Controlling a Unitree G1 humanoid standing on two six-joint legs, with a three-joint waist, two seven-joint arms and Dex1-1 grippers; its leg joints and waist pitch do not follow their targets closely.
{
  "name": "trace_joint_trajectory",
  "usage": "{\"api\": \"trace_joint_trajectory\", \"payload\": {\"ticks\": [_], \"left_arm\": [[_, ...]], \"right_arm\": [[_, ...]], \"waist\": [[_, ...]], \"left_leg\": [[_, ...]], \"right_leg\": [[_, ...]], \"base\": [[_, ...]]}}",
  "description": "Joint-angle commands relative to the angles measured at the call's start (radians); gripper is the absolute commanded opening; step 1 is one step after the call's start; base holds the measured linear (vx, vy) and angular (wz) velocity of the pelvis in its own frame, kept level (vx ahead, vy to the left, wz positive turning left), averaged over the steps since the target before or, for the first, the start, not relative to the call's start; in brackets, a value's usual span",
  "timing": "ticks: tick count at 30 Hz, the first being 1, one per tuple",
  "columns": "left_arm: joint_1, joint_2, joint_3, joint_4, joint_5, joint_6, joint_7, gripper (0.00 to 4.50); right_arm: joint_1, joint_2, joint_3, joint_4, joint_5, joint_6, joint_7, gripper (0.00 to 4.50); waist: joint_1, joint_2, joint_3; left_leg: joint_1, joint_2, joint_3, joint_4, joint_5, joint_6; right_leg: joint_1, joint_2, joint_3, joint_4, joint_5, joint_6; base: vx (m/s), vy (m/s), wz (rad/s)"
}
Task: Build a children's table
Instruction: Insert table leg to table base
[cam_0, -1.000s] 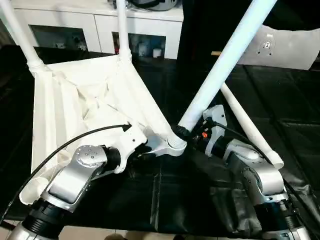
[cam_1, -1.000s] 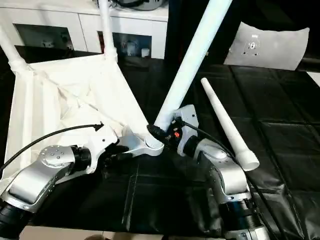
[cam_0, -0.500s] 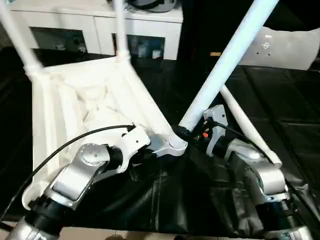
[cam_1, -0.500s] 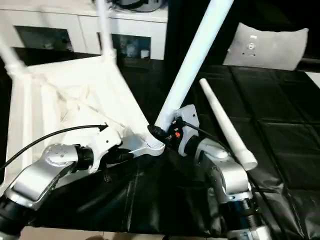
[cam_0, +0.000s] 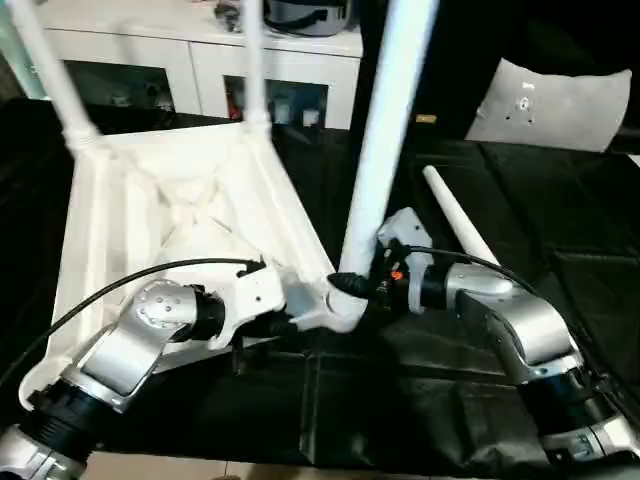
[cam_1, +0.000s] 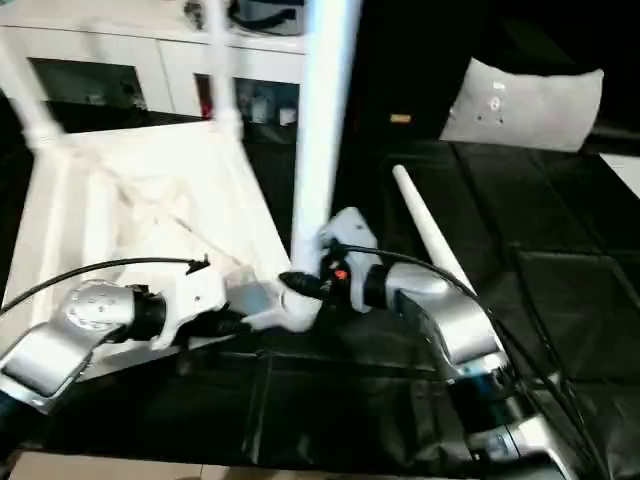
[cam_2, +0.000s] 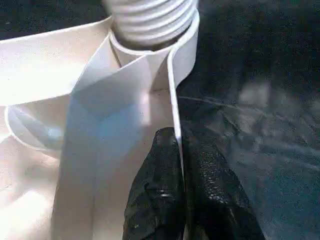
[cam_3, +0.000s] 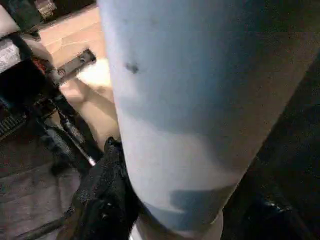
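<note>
While nipping the thin rim wall of the upturned table top (cam_0: 100, 230) with the left claw (cam_2: 177, 137), pressed almost flat with only that wall between the fingers, steadies the corner socket (cam_0: 345, 305) straight ahead of the fingertips and just beside them. Grips the third leg (cam_0: 385, 120) low on its shaft in the right claw (cam_0: 372, 285), half-wide around the round stem. Has the leg's long axis rising nearly upright from that claw, ridged foot entering the socket directly below the grip — ridges showing above the lip, so probably not home. Calls for a push or twist straight down that axis — right claw nearer. Leaves the fourth leg (cam_0: 460, 225) loose on the black mat (cam_0: 580, 250), beyond the right claw.
</note>
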Motion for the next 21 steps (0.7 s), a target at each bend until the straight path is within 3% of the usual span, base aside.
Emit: {"api": "trace_joint_trajectory", "payload": {"ticks": [1, 2, 10, 13, 14, 15, 16, 17, 19, 20, 21], "left_arm": [[-0.004, 0.011, -0.071, -0.014, 0.008, -0.028, -0.088, 0.0], [-0.013, 0.008, -0.071, -0.004, 0.014, -0.038, -0.085, 0.0], [-0.062, -0.013, -0.07, 0.082, 0.046, -0.124, -0.098, 0.0], [-0.07, -0.017, -0.067, 0.106, 0.057, -0.137, -0.09, 0.0], [-0.072, -0.017, -0.066, 0.114, 0.059, -0.141, -0.087, 0.0], [-0.075, -0.018, -0.065, 0.123, 0.059, -0.145, -0.084, 0.0], [-0.078, -0.021, -0.06, 0.134, 0.057, -0.145, -0.08, 0.0], [-0.079, -0.024, -0.054, 0.141, 0.054, -0.143, -0.078, 0.0], [-0.079, -0.027, -0.049, 0.145, 0.052, -0.142, -0.077, 0.0], [-0.079, -0.044, -0.03, 0.155, 0.029, -0.124, -0.073, 0.0], [-0.078, -0.053, -0.02, 0.156, 0.016, -0.113, -0.07, 0.0]], "right_arm": [[0.016, -0.022, 0.021, 0.059, -0.026, 0.04, 0.001, 1.91], [0.017, -0.021, 0.021, 0.06, -0.019, 0.045, 0.007, 1.91], [0.04, -0.008, 0.002, 0.078, 0.021, 0.071, 0.031, 1.91], [0.056, 0.002, -0.025, 0.099, 0.036, 0.077, 0.026, 1.91], [0.063, 0.005, -0.034, 0.108, 0.038, 0.076, 0.023, 1.91], [0.071, 0.007, -0.044, 0.117, 0.043, 0.07, 0.019, 1.91], [0.091, 0.013, -0.065, 0.129, 0.057, 0.057, 0.011, 1.91], [0.102, 0.018, -0.077, 0.133, 0.065, 0.051, 0.007, 1.91], [0.109, 0.022, -0.084, 0.135, 0.07, 0.047, 0.005, 1.91], [0.14, 0.04, -0.116, 0.137, 0.107, 0.025, 0.025, 1.91], [0.153, 0.046, -0.128, 0.139, 0.119, 0.018, 0.03, 1.91]], "waist": [[-0.006, 0.023, -0.057], [-0.003, 0.018, -0.056], [0.004, 0.016, -0.058], [0.006, 0.019, -0.06], [0.008, 0.028, -0.062], [0.007, 0.021, -0.062], [0.008, 0.021, -0.062], [0.011, 0.032, -0.064], [0.012, 0.027, -0.066], [0.011, 0.026, -0.066], [0.013, 0.037, -0.065]], "left_leg": [[0.001, 0.02, -0.003, -0.076, -0.22, -0.007], [0.0, 0.019, -0.002, -0.078, -0.225, -0.011], [0.003, 0.019, -0.002, -0.077, -0.239, -0.018], [0.003, 0.019, -0.004, -0.078, -0.246, -0.022], [0.004, 0.019, -0.005, -0.078, -0.247, -0.024], [0.0, 0.018, -0.004, -0.078, -0.242, -0.022], [0.002, 0.019, -0.004, -0.078, -0.243, -0.022], [0.002, 0.018, -0.004, -0.078, -0.24, -0.023], [0.001, 0.019, -0.003, -0.078, -0.235, -0.022], [-0.001, 0.019, -0.003, -0.079, -0.238, -0.02], [0.0, 0.018, -0.003, -0.078, -0.248, -0.021]], "right_leg": [[0.043, -0.067, 0.05, -0.081, -0.368, -0.123], [0.044, -0.066, 0.051, -0.08, -0.353, -0.127], [0.044, -0.071, 0.05, -0.086, -0.401, -0.112], [0.044, -0.071, 0.05, -0.085, -0.389, -0.116], [0.045, -0.073, 0.049, -0.083, -0.384, -0.119], [0.048, -0.071, 0.049, -0.084, -0.377, -0.12], [0.047, -0.071, 0.049, -0.084, -0.376, -0.12], [0.046, -0.073, 0.05, -0.083, -0.373, -0.122], [0.048, -0.072, 0.049, -0.082, -0.347, -0.13], [0.049, -0.072, 0.049, -0.082, -0.349, -0.131], [0.048, -0.073, 0.049, -0.082, -0.358, -0.131]], "base": [[0.0, 0.0, 0.0], [0.0, 0.0, 0.0], [0.0, 0.0, 0.0], [0.0, 0.0, 0.0], [0.0, 0.0, 0.0], [0.0, 0.0, 0.0], [0.0, 0.0, 0.0], [0.0, 0.0, 0.0], [0.0, 0.0, 0.0], [0.0, 0.0, 0.0], [0.0, 0.0, 0.0]]}}
